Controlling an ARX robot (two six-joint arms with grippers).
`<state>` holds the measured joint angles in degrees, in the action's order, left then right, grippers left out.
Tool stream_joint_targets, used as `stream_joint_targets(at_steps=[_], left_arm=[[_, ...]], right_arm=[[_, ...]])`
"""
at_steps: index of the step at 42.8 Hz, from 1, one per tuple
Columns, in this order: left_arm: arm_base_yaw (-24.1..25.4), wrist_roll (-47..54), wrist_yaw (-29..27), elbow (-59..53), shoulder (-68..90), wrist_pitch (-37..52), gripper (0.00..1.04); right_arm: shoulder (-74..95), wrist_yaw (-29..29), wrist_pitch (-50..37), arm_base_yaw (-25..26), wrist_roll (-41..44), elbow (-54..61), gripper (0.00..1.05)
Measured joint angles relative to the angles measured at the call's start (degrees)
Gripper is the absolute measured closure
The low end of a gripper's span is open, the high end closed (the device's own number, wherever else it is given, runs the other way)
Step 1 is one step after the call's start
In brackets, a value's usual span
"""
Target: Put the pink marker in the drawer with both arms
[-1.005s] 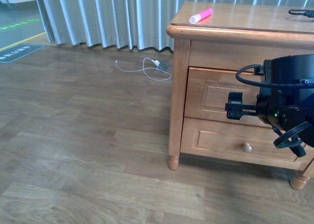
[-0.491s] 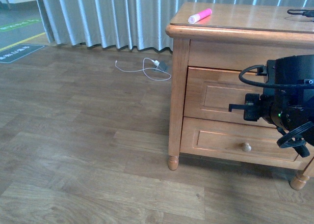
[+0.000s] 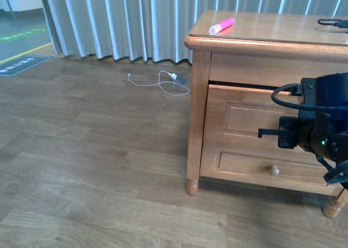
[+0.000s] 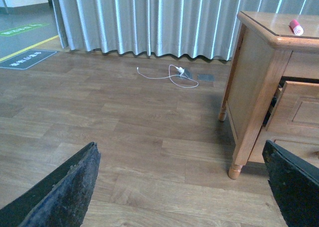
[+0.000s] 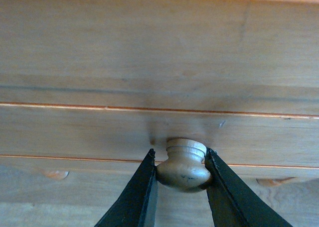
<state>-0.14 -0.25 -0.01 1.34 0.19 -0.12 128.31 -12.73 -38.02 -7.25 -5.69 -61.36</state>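
The pink marker [image 3: 221, 25] lies on the top of the wooden dresser [image 3: 197, 117] near its left front corner; it also shows in the left wrist view [image 4: 296, 27]. The upper drawer [image 3: 244, 117] stands pulled out a little, with a dark gap along its top edge and side [image 4: 273, 105]. My right gripper [image 5: 180, 155] is shut on the drawer's round wooden knob [image 5: 183, 170]; in the front view the black right arm [image 3: 318, 131] hides the knob. My left gripper [image 4: 179, 152] is open and empty, low over the wooden floor left of the dresser.
The lower drawer with its own knob [image 3: 273, 171] is shut. A white charger with cable [image 3: 163, 80] lies on the floor by the grey curtain [image 3: 136, 19]. A black cable [image 3: 331, 23] lies on the dresser top at the right. A floor sign [image 3: 22, 66] is far left.
The upper drawer has come out a little, and a dark gap now shows at its top. My right arm has drawn back with the knob held.
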Motion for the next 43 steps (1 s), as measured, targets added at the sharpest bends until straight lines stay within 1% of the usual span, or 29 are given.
stream_joint_targets(at_steps=[8,13,19,21,27,28,34,37,38,40,43], left_arm=[[0.0,0.0,0.0,0.0,0.0,0.0,0.06],[0.0,0.0,0.0,0.0,0.0,0.0,0.06],[0.0,0.0,0.0,0.0,0.0,0.0,0.06],[0.0,0.0,0.0,0.0,0.0,0.0,0.06],[0.0,0.0,0.0,0.0,0.0,0.0,0.06],[0.0,0.0,0.0,0.0,0.0,0.0,0.06],[0.0,0.0,0.0,0.0,0.0,0.0,0.06],[0.0,0.0,0.0,0.0,0.0,0.0,0.06],[0.0,0.0,0.0,0.0,0.0,0.0,0.06],[0.0,0.0,0.0,0.0,0.0,0.0,0.06],[0.0,0.0,0.0,0.0,0.0,0.0,0.06]], right_arm=[[-5.7,1.6,1.7,-0.8,-0.7,7.5,0.82],[-11.8,3.9,1.9,-1.6,-0.6,15.9,0.82],[-19.6,7.9,2.2,-2.3,-0.1,26.3,0.83],[-21.8,8.5,2.2,-2.4,-0.3,28.8,0.76],[-31.6,11.4,3.9,-2.4,-2.1,34.6,0.49],[-34.1,11.7,4.9,-2.4,-2.4,35.5,0.44],[-46.1,14.3,11.2,-1.5,-3.7,39.7,0.23],[-55.3,16.3,16.8,-0.3,-4.3,41.8,0.08],[-59.1,17.0,19.1,0.2,-4.8,42.4,0.06],[-66.6,18.6,24.0,1.3,-5.1,43.2,0.09],[-76.6,20.9,30.5,3.1,-5.6,43.7,0.09]])
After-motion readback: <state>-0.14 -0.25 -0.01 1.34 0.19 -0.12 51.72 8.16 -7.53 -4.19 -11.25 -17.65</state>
